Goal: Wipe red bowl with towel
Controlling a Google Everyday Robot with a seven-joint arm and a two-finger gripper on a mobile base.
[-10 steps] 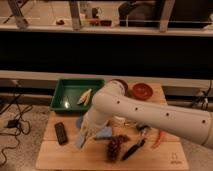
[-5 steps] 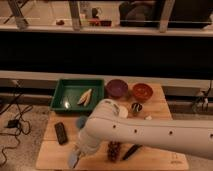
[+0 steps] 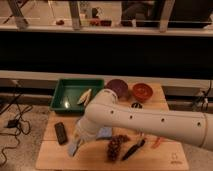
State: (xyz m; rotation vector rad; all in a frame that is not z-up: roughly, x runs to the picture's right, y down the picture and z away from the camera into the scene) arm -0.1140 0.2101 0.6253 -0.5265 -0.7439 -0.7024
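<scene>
The arm has moved sideways a little; its clenched gripper [image 3: 74, 148] hangs at lower left near the towel [image 3: 104, 132], with the red bowl [image 3: 142, 91] well apart to the upper right.

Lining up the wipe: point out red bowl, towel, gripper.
red bowl [image 3: 142, 91], camera view, glossy inside.
towel [image 3: 105, 133], camera view, visible pale edge.
gripper [image 3: 75, 148], camera view, its tip, low, left of the towel.

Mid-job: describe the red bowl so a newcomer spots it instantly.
Start at the wooden table, far edge, past the green tray. Two bowls sit side by side; the red bowl is the one farther from the tray, orange-red beside the dark purple bowl. The gripper hangs low over the table's front left, away from it.
</scene>
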